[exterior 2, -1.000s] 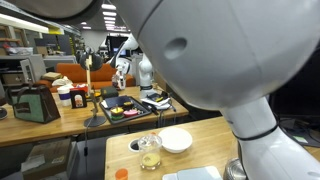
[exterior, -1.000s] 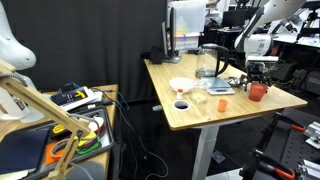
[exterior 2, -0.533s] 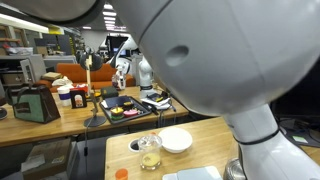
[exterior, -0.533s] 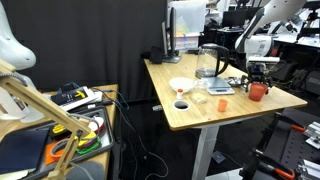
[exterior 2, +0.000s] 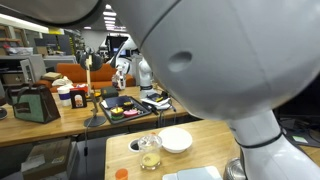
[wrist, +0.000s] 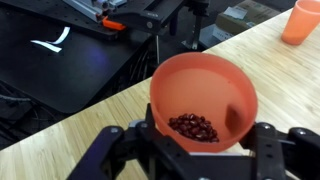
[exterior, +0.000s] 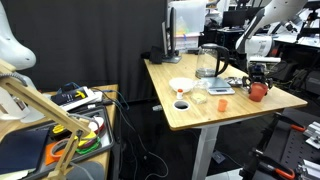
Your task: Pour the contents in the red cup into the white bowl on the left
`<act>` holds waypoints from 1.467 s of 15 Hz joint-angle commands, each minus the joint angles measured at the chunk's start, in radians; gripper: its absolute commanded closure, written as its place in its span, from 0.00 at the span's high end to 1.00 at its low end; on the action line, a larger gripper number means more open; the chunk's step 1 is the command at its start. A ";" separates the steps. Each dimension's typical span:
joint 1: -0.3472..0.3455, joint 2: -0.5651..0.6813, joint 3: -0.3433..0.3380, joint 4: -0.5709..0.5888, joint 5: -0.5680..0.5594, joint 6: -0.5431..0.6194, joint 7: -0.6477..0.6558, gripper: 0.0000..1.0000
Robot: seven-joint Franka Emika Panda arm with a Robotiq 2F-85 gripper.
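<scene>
While the pincer (wrist: 198,146) clasps the red cup (wrist: 203,95) near the table (exterior: 205,118) edge, the white bowl (exterior: 181,85) sits well apart.

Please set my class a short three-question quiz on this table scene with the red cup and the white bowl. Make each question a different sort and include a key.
1. True or false: the red cup is empty.
2. The white bowl stands: A on the wooden table; B on the floor; C inside the red cup.
3. Fill in: in the wrist view the cup sits between the two ____ of the gripper.
Key: 1 false, dark red beans lie in it; 2 A; 3 fingers.
</scene>
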 commanded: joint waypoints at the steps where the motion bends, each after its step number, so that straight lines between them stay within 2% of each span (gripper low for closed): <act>1: -0.014 0.017 0.007 0.029 0.000 -0.045 -0.013 0.47; 8: 0.032 -0.033 -0.017 -0.005 -0.014 0.046 0.038 0.47; 18: 0.139 -0.130 -0.021 -0.031 -0.043 0.045 0.142 0.47; 22: 0.161 -0.174 -0.022 -0.047 -0.013 0.061 0.222 0.47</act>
